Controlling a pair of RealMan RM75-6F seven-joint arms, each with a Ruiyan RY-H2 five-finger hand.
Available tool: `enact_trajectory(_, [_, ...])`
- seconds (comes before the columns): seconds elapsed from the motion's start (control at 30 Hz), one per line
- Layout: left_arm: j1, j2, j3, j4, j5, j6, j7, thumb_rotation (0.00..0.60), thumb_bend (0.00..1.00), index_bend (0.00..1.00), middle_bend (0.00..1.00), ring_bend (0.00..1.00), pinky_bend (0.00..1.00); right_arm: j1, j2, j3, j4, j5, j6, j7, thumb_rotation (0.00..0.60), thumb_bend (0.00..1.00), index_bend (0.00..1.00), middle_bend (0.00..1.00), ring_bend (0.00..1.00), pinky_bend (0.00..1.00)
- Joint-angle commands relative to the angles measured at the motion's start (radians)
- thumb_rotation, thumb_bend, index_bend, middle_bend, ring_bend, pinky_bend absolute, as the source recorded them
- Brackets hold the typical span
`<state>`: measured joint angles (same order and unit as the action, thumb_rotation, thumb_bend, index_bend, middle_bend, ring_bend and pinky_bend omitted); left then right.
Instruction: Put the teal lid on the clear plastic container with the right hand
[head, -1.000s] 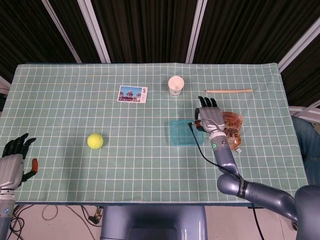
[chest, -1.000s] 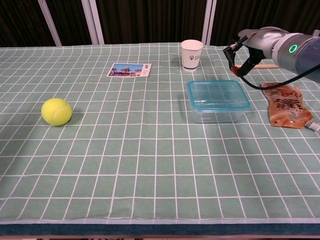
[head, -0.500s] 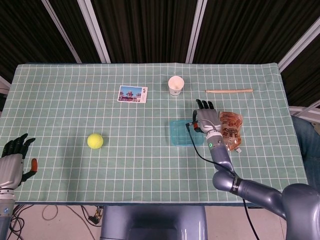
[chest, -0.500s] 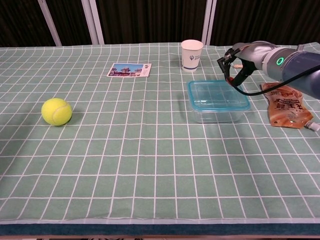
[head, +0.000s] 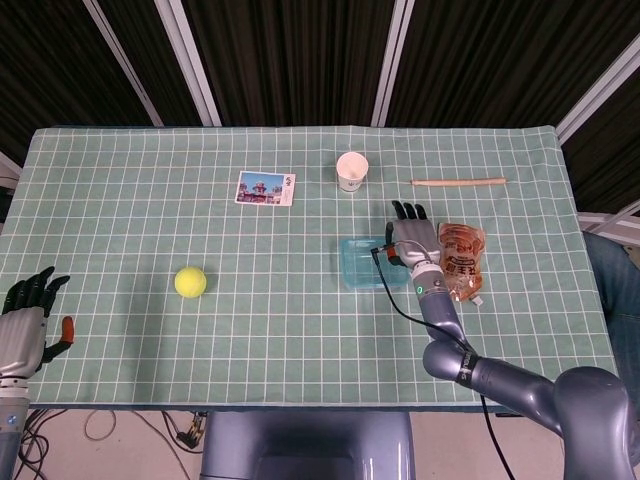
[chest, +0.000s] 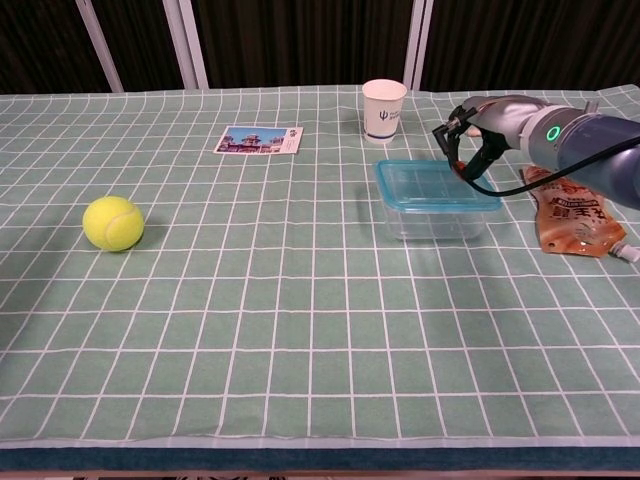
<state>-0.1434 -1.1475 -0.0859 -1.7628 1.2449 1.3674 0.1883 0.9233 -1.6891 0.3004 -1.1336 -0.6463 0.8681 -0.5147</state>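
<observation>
The clear plastic container (head: 362, 265) (chest: 434, 210) stands right of the table's centre with the teal lid (chest: 436, 187) lying flat on top of it. My right hand (head: 410, 236) (chest: 484, 124) hovers palm down over the lid's far right corner, fingers stretched out and holding nothing; I cannot tell whether it touches the lid. My left hand (head: 25, 318) hangs at the table's near left edge, fingers spread and empty.
An orange pouch (head: 463, 256) (chest: 574, 210) lies just right of the container. A paper cup (head: 351, 170) (chest: 384, 109) stands behind it, a wooden stick (head: 458, 182) at the back right. A postcard (head: 266, 188) and a tennis ball (head: 190, 282) (chest: 113, 222) lie to the left.
My right hand has sunk lower and shifted towards the container's far right corner. The lid and the container have tipped slightly, near edge up; the left hand has stayed where it was.
</observation>
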Motion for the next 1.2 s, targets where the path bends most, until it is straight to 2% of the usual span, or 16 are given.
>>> enact_trajectory(0.03, [0.000,0.000,0.000,0.000,0.000,0.000,0.001,0.600,0.56,0.15,0.00,0.00,0.00,-0.002,-0.001,-0.004,0.003,-0.002,-0.004,0.002,0.600,0.41,0.60,0.07,0.00,0.00])
enact_trajectory(0.4, [0.000,0.000,0.002,-0.003,0.000,0.000,0.001,0.600,0.56,0.15,0.00,0.00,0.00,-0.003,0.000,-0.014,0.006,-0.003,-0.019,-0.002,0.600,0.41,0.60,0.07,0.00,0.00])
enact_trajectory(0.53, [0.000,0.001,0.001,-0.004,0.001,0.001,0.001,0.600,0.56,0.15,0.00,0.00,0.00,-0.003,0.009,-0.002,-0.012,-0.011,-0.005,0.009,0.600,0.41,0.60,0.07,0.00,0.00])
enact_trajectory(0.83, [0.001,0.004,0.002,-0.007,0.002,0.001,-0.006,0.600,0.56,0.15,0.00,0.00,0.00,-0.018,0.079,0.035,-0.137,-0.065,0.038,0.063,0.600,0.41,0.60,0.06,0.00,0.00])
enact_trajectory(1.0, [0.001,0.006,0.004,-0.009,0.007,0.000,-0.011,0.600,0.56,0.15,0.00,0.00,0.00,-0.021,0.088,0.014,-0.205,-0.116,0.091,0.039,0.600,0.41,0.60,0.05,0.00,0.00])
enact_trajectory(1.2, [0.002,0.010,0.003,-0.012,0.009,0.003,-0.021,0.600,0.56,0.15,0.00,0.00,0.00,-0.005,0.065,0.006,-0.227,-0.117,0.108,0.003,0.600,0.41,0.60,0.05,0.00,0.00])
